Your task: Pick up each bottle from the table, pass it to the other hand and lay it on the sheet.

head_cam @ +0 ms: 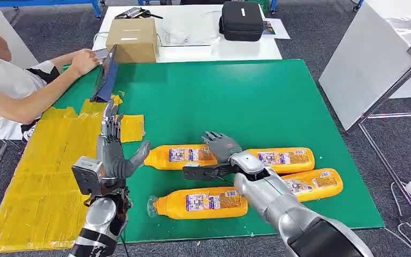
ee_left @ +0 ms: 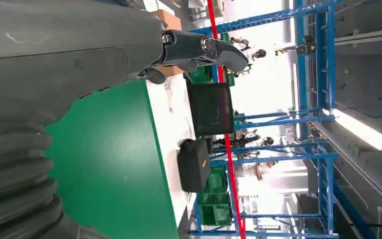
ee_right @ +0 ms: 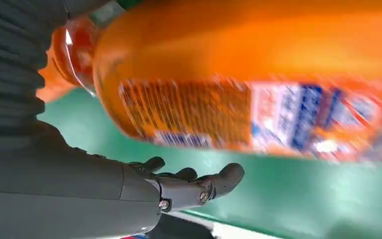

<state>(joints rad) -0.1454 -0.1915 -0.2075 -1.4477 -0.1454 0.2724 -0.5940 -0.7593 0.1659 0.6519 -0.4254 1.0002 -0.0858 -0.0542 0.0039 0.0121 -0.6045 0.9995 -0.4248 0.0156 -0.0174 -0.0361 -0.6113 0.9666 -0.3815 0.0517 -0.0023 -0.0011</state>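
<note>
Bottles lie on their sides across the green table [head_cam: 278, 96], four orange ones, none yet on the yellow sheet [head_cam: 48, 160] to the left. Nearest is the front bottle [head_cam: 200, 203], neck pointing left, lying free. Just behind it the right hand [head_cam: 222, 147] reaches over the gap between the left rear bottle [head_cam: 179, 157] and the right rear bottle [head_cam: 283, 159], fingers spread and holding nothing; in the right wrist view a blurred orange bottle fills the frame close beside the thumb, so this looks like the approach to a pick. A fourth bottle [head_cam: 313, 184] lies to the right, partly behind the forearm. The left hand [head_cam: 112, 155] stands raised at the sheet's edge, fingers apart and empty, probably waiting to take the handover. Farther off, a person's hand [head_cam: 83, 61] rests by a dark tablet [head_cam: 106, 75], with a cardboard box [head_cam: 132, 40] and black case [head_cam: 242, 20] on the white table [head_cam: 246, 49] beyond
</note>
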